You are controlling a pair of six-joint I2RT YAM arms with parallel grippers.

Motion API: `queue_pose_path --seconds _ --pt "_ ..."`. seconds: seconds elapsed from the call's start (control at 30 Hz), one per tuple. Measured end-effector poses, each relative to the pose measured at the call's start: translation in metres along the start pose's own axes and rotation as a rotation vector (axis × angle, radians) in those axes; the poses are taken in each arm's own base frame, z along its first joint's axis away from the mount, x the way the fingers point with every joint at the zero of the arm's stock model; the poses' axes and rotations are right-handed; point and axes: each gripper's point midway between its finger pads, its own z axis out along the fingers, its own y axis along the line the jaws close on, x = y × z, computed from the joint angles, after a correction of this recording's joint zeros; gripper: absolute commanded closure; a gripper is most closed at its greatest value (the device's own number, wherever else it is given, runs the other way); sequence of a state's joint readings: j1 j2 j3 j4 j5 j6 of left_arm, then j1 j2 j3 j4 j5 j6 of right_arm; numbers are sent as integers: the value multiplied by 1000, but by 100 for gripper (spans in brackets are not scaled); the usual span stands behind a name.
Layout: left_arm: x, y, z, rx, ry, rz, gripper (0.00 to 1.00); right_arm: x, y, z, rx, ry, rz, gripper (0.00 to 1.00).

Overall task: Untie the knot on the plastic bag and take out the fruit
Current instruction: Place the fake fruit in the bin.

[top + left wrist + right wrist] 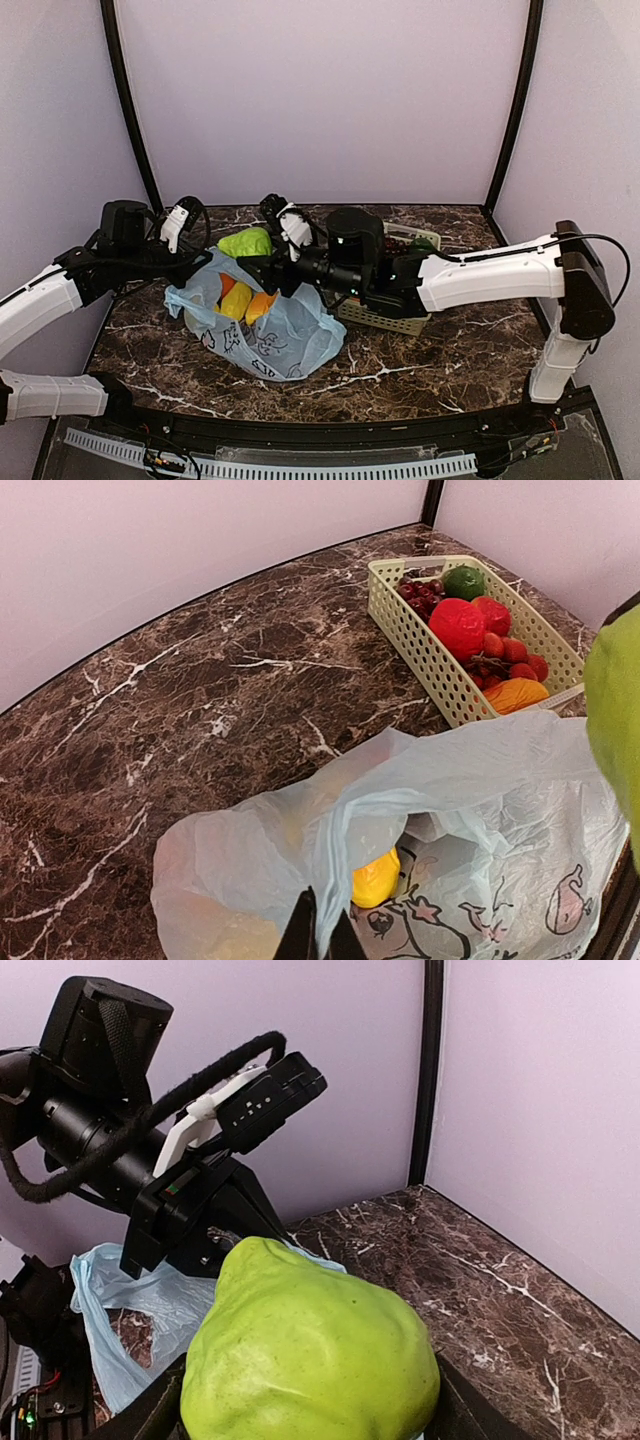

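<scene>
Holding a light green pear-shaped fruit (310,1345) between its two fingers, the right gripper (305,1420) hangs over the far side of the plastic bag (275,345); its jaws are spread only as wide as the fruit and press on it from both sides; the left gripper (322,935) pinches a fold of the bag's rim, fingers pressed together on the thin blue film and holding it up; the bag lies open on the marble table (200,700), just beside the lattice basket (420,650); a yellow fruit (375,880) shows inside the bag; the basket holds two red fruits (458,625), a dark green one (464,581), strawberries, grapes and an orange-yellow mango shape (515,693) at its near end.
</scene>
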State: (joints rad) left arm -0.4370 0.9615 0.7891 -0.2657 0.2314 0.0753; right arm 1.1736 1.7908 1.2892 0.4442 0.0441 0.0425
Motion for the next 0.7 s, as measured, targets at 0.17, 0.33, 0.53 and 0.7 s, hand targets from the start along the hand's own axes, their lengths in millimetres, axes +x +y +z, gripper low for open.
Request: queue_pose_path --seconds 0.17,0.33,0.53,0.7 --pt "7 20 -1 -119 30 -5 99 -7 -19 -13 109 -10 -61 51" --pt "10 41 -6 -245 46 -8 99 -17 -55 -33 268 5 -116 51" --pt "5 49 -15 -301 23 -5 99 -17 -141 -82 496 71 -75 50" --pt "4 49 -16 -303 18 -4 99 16 -208 -121 649 196 47 51"
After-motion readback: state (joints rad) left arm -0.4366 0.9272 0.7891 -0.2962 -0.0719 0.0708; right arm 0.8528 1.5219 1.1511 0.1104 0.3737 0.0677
